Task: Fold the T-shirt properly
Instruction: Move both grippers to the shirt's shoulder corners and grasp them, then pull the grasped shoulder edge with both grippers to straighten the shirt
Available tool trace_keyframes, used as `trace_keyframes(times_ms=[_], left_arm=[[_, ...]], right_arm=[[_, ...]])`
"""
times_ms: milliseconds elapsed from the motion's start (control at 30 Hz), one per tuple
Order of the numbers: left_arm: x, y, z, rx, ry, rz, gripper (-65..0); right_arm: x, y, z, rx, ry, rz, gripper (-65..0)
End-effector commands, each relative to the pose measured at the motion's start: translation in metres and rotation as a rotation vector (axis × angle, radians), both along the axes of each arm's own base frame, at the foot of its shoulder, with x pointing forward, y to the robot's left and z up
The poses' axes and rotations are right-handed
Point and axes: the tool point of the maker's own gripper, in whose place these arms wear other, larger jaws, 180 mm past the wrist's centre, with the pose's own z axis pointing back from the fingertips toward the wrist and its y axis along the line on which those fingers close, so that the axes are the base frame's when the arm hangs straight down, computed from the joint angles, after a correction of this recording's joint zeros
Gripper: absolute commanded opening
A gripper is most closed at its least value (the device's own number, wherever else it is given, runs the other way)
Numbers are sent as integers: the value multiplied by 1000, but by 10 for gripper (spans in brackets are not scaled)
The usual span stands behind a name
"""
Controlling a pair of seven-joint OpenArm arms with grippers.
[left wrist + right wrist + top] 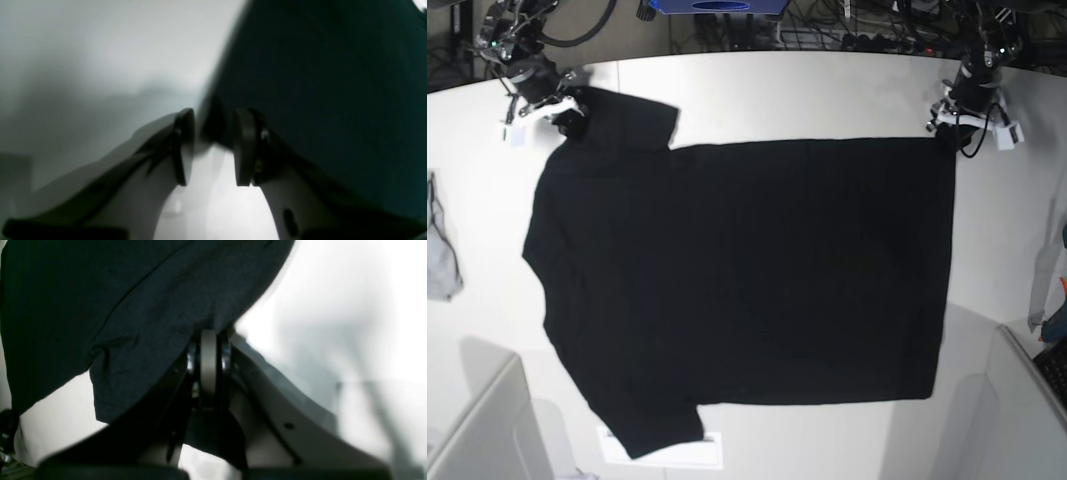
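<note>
no brand, label or writing readable in any view. the t-shirt (747, 280) shows only plain black cloth, spread flat across the middle of the white table (827, 90), hem toward the table's right side in the base view, sleeves toward the left. one sleeve reaches the far left corner area, the other lies near the front edge over a white sheet (662, 450) that is partly covered.

right gripper (208, 340): fingers pressed together, pinching the edge of the far sleeve; in its wrist view the cloth runs into the closed tips and bunches there. left gripper (213, 133): narrow gap between the pads, set at the far hem corner of the shirt; a dark bit of cloth edge sits at the gap, but the view is blurred and i cannot tell whether the pads actually clamp it.

both wrist views are soft and close, with most of the shirt cut off. in the base view both grippers are small and partly lost against cables.

a small grey cloth (441, 255) lies at the table's left edge, apart from the shirt. dark cables and equipment (847, 25) crowd beyond the far edge. pale panels (477, 430) cut off the front corners.
</note>
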Motion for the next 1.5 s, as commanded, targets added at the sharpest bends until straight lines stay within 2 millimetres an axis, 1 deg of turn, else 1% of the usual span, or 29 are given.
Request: trace_keyframes(times_ms=[0, 67, 167, 233, 267, 333, 367, 467, 533, 567, 667, 800, 867, 967, 1067, 1100, 1200, 1267, 1400, 1467], left_arm=[[-6, -1, -4, -6, 28, -10, -457], [-2, -2, -6, -15, 24, -4, -457], [-3, -3, -13, -28, 37, 0, -459], [-3, -3, -13, -28, 38, 1, -469], [-2, -3, -12, -27, 35, 0, -500], [-4, -1, -12, -24, 38, 0, -637], [-4, 0, -12, -22, 38, 1, -650], [-5, 6, -9, -6, 38, -3, -650], [-6, 12, -5, 18, 41, -18, -650], [-11, 14, -4, 28, 51, -23, -650], [-20, 14, 8, 63, 51, -55, -650], [-40, 32, 35, 141, 44, -40, -650], [-52, 37, 47, 176, 50, -45, -650], [-62, 35, 59, 205, 61, -68, -650], [-67, 29, 68, 216, 59, -94, -650], [-66, 27, 72, 221, 53, -104, -650], [-61, 20, 82, 226, 27, -119, -650], [-59, 15, 81, 178, 26, -113, -650], [-45, 23, 93, 81, 0, -74, -650], [-37, 32, 101, 68, -8, -57, -650]], right_arm=[[-13, 1, -9, -21, 73, 32, -650], [-13, 1, -9, -21, 73, 32, -650], [-13, 0, -9, -23, 73, 33, -650], [-13, -1, -9, -25, 73, 31, -650], [-13, -2, -9, -26, 73, 29, -650], [-13, -2, -8, -27, 73, 30, -650], [-14, -2, -9, -27, 75, 31, -650], [-15, -3, -7, -32, 74, 36, -650], [-20, -2, -4, -41, 76, 40, -650], [-21, -2, -1, -48, 73, 44, -650], [-26, -3, 10, -78, 60, 60, -650], [-39, -4, 26, -123, 53, 88, -650], [-45, 1, 37, -126, 40, 98, -650], [-48, 12, 56, -99, -4, 102, -650], [-41, 22, 78, -74, -70, 112, -650], [-38, 25, 82, -63, -81, 123, -650], [-24, 31, 87, -36, -98, 147, -650], [-12, 36, 89, -26, -99, 180, -650], [15, 40, 96, -7, -111, 188, -650], [31, 41, 102, 14, -126, 168, -650]])
